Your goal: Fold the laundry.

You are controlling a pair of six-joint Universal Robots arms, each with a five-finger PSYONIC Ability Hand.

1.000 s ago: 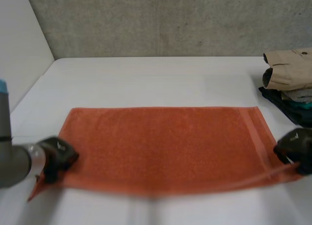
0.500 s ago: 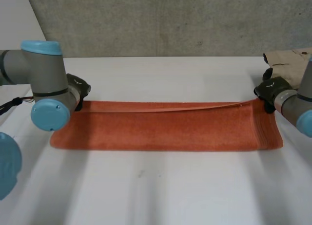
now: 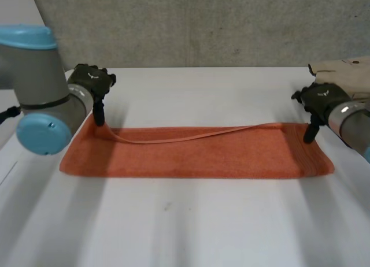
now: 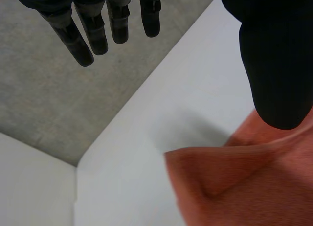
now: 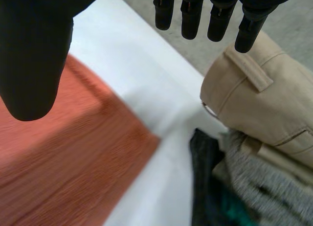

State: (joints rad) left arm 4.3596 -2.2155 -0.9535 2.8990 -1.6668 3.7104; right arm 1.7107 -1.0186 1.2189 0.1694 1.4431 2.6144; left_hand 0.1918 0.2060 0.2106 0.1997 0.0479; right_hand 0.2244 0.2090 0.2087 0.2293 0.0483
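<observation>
Towel (image 3: 196, 157) lies doubled lengthwise on table (image 3: 191, 221). Left hand (image 3: 92, 81) at its 10 o'clock corner, right hand (image 3: 319, 98) at 2 o'clock. Both open (fingers straight, nothing held), so the fold looks laid.

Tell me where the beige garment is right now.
In the head view the beige garment sits at the right edge of the table, just behind the right hand, beyond the orange towel's right end.

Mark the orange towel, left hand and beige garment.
orange towel (image 3: 202, 158), head view, middle of the cloth
left hand (image 3: 90, 80), head view, back of the hand
beige garment (image 5: 264, 113), right wrist view, its upper side
</observation>
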